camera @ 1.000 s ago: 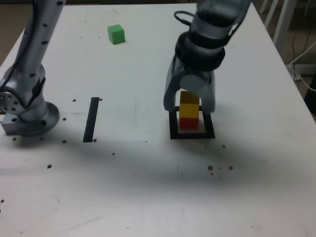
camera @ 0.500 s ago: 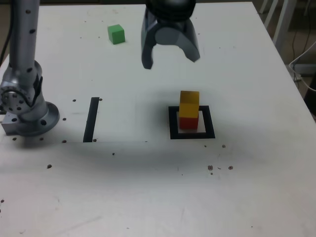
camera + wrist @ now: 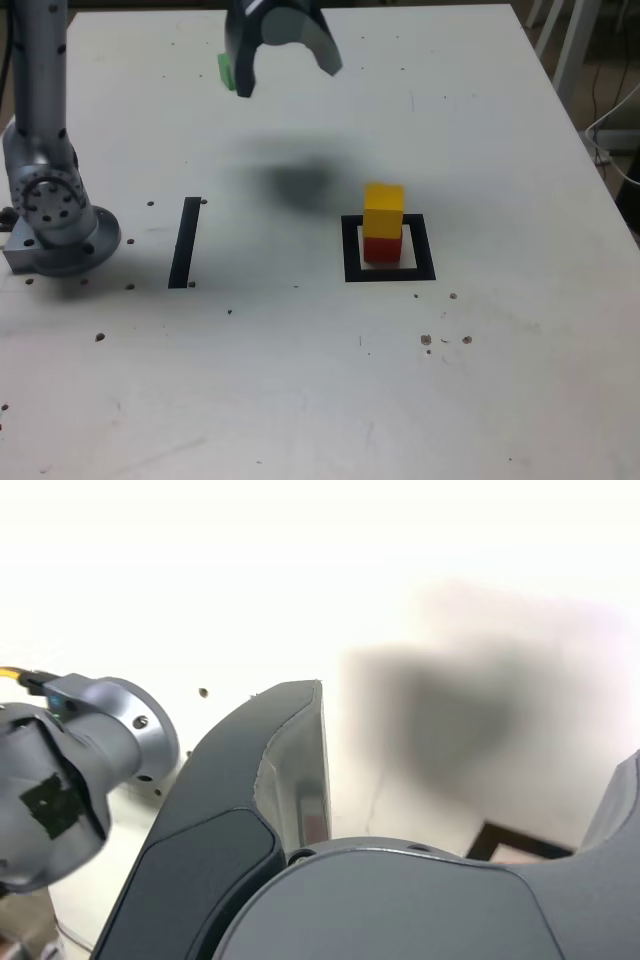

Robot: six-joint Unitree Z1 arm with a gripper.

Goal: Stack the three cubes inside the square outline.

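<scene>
In the exterior view a yellow cube (image 3: 384, 210) sits on a red cube (image 3: 378, 248) inside the square outline (image 3: 390, 273), right of the table's middle. My gripper (image 3: 289, 77) hangs open and empty high over the far part of the table, well apart from the stack. The green cube (image 3: 225, 69) lies at the far left, mostly hidden behind one finger. The wrist view shows two dark fingers (image 3: 285, 770) and a corner of the square outline (image 3: 505, 840); no cube shows there.
A single straight black tape strip (image 3: 185, 242) lies left of the outline. The arm's base (image 3: 55, 215) stands at the exterior view's left edge. Small dark specks dot the white table (image 3: 330, 400). Furniture legs and cables (image 3: 600, 110) are beyond its right edge.
The gripper let go of the yellow cube on the red one, rose, and moved far and to the exterior view's left, now partly covering the green cube.
</scene>
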